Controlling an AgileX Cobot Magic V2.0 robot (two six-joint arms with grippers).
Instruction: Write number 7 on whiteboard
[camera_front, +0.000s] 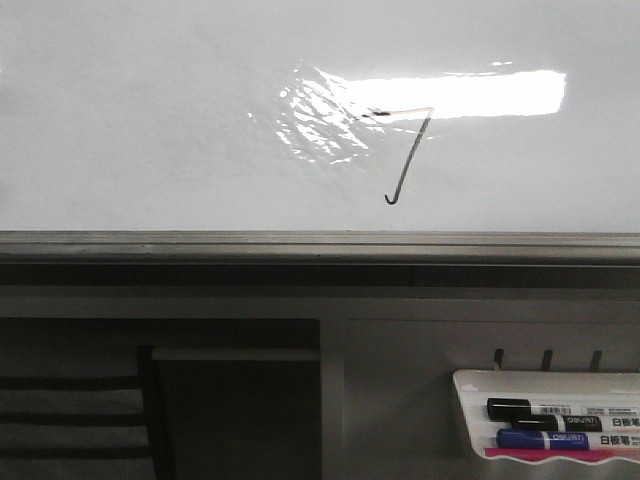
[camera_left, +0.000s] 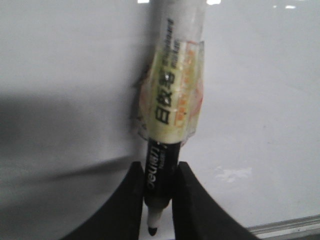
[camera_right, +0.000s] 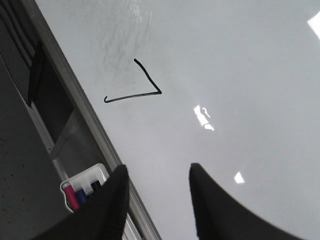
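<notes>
the number 7 (camera_front: 408, 152) is drawn in thin dark line on the whiteboard (camera_front: 150, 120), its faint top stroke lying across the lower edge of a bright rectangular glare (camera_front: 450, 93) and its slanted stem running down to a tiny hook. it sits right of the board's middle, above the grey edge rail (camera_front: 320, 243).

in the right wrist view the same figure (camera_right: 134, 85) appears turned on its side, well ahead of the right gripper (camera_right: 159, 200). the 7 lies roughly in line with the gap between the two dark fingers, apart from them, nothing touching it. those jaws stand wide apart with bare board and part of the grey edge rail between them.

the left gripper (camera_left: 159, 200) has its jaws closed tight on a black marker (camera_left: 162, 165), whose uncapped tip (camera_left: 151, 230) shows low between the fingers (camera_left: 127, 205); a clear yellowish wrap (camera_left: 172, 95) surrounds the barrel. the 7 is not seen in that view.

below the rail, at the right, a small white tray (camera_front: 470, 415) holds a black marker (camera_front: 545, 409) and a blue marker (camera_front: 560, 439) lying side by side.
</notes>
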